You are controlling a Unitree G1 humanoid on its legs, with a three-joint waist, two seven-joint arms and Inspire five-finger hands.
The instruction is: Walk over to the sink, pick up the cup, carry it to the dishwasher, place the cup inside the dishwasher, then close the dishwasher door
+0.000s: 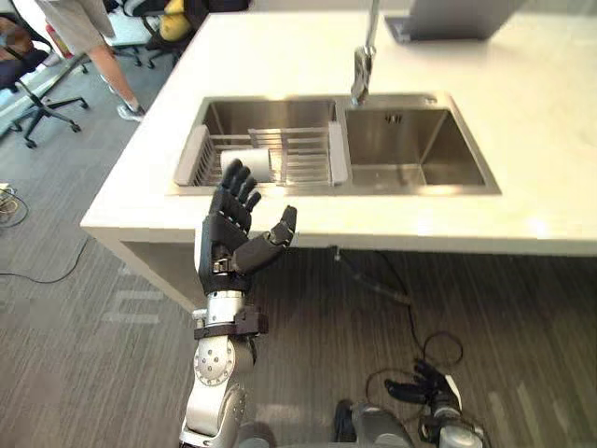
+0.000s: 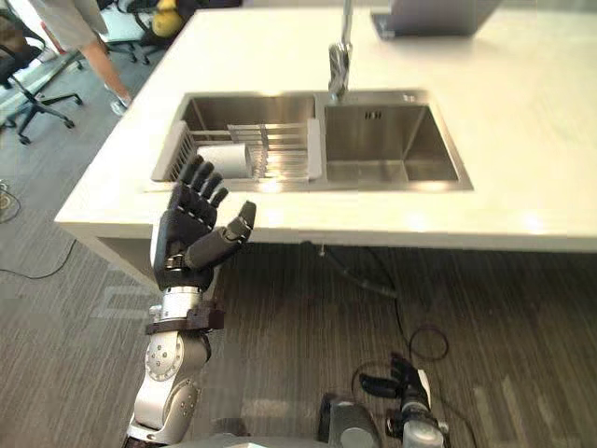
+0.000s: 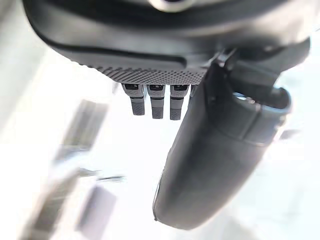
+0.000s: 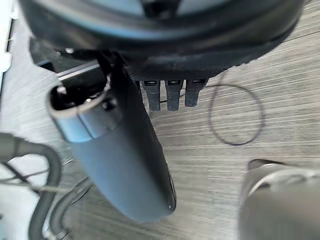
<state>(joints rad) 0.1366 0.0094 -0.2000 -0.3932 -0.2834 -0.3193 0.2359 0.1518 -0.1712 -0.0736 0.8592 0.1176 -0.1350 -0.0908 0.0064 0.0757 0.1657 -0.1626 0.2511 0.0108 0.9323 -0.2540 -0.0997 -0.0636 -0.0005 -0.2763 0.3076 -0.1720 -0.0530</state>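
1. Far left, a person point(image 1: 89, 28) and a chair point(image 1: 28, 84) stand on the open floor point(image 1: 84, 308), well apart from the work. That side gives walking room, though I judge it worth watching when turning away with a load.
2. The left hand point(image 1: 238, 229) is raised before the counter point(image 1: 541, 121) edge with its fingers spread, its thumb out and nothing in it. This looks like a readied reach, palm set to come over the rim.
3. The cup point(image 1: 247, 166) lies on its side in the rack point(image 1: 303, 154), at the near left corner of the sink point(image 1: 420, 187), just beyond the hand's fingertips. Lying sideways, it probably calls for a grip round its body.
4. The rack spans the left basin, so the cup sits high, close under the rim. The near rim and the rack's side walls hem it in, and the clearest way in is from above.
5. The tap point(image 1: 362, 70) stands at the divider, well right of the cup, and should not hinder the lift.
6. The right basin is bare.
7. The right hand point(image 1: 420, 383) is held low at my side, fingers loose and holding nothing.
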